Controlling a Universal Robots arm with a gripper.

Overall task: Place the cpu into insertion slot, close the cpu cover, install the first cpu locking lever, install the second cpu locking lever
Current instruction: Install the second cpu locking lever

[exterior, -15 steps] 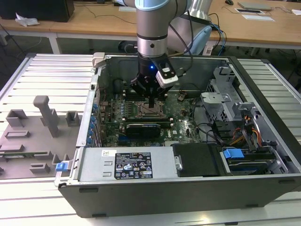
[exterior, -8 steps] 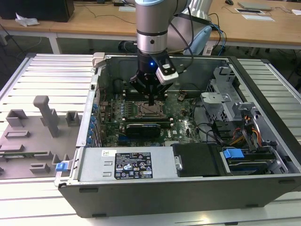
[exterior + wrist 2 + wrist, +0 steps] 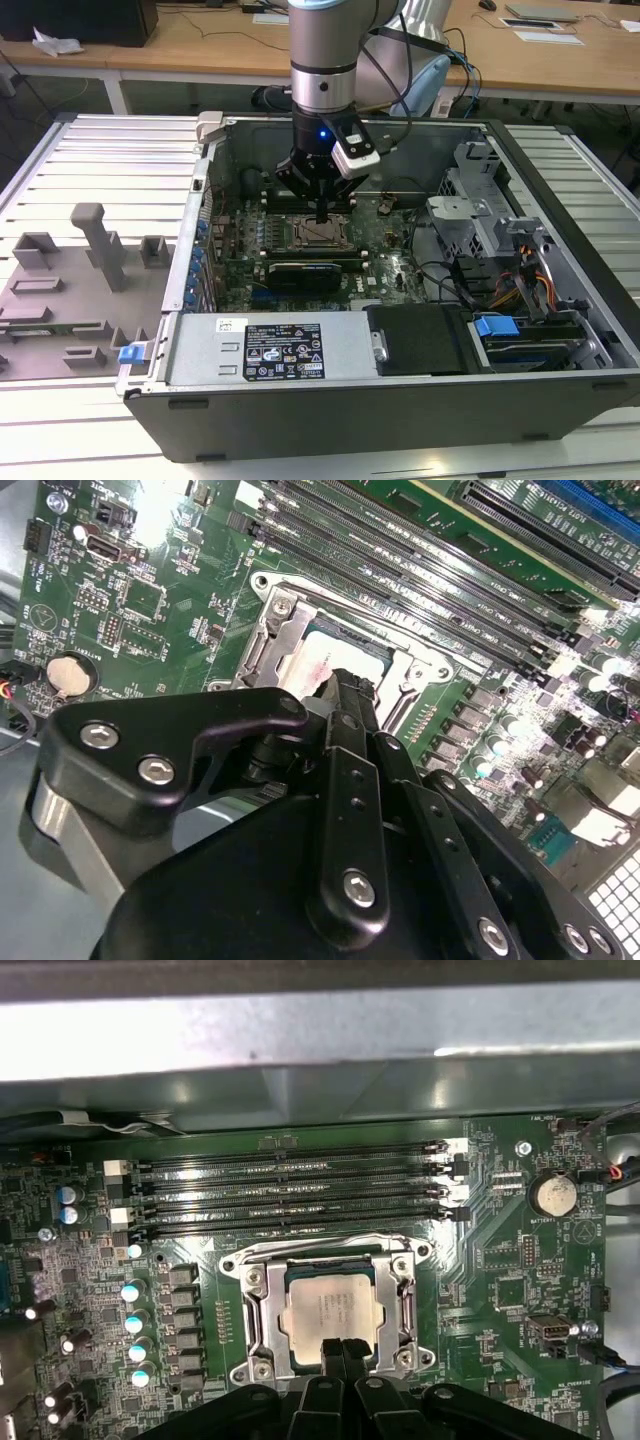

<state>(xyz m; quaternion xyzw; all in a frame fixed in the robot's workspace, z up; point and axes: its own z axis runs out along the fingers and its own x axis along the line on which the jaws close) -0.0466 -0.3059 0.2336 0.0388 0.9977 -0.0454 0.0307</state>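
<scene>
Inside the open computer case (image 3: pixel 400 420) on the bench (image 3: pixel 90 160), we see the arm (image 3: pixel 323 60) reaching straight down over the motherboard (image 3: pixel 240 262), its gripper (image 3: pixel 321 212) poised at the slot (image 3: pixel 318 233) near the board's middle. In the first wrist view the cpu (image 3: pixel 330 1310) lies flat in the slot (image 3: pixel 262 1305), its pale metal top showing through the window of the cover (image 3: pixel 405 1300), which lies down around the chip. The fingers (image 3: pixel 343 1355) are drawn together with almost no gap and grip nothing, their black tips meeting at the edge of the cpu nearest the camera; we cannot tell whether they press on it. In the second wrist view the gripper (image 3: pixel 345 695) rises in front of the cpu (image 3: pixel 345 652), and the silvery cover (image 3: pixel 280 645) frames the chip on the side that shows. Four long memory slots (image 3: pixel 290 1195) run beside the slot on its far side, and a coin battery (image 3: pixel 551 1195) sits well apart on the board. In the exterior view a grey fixture tray (image 3: pixel 70 290) rests on the bench at the exterior view's left of the case.
</scene>
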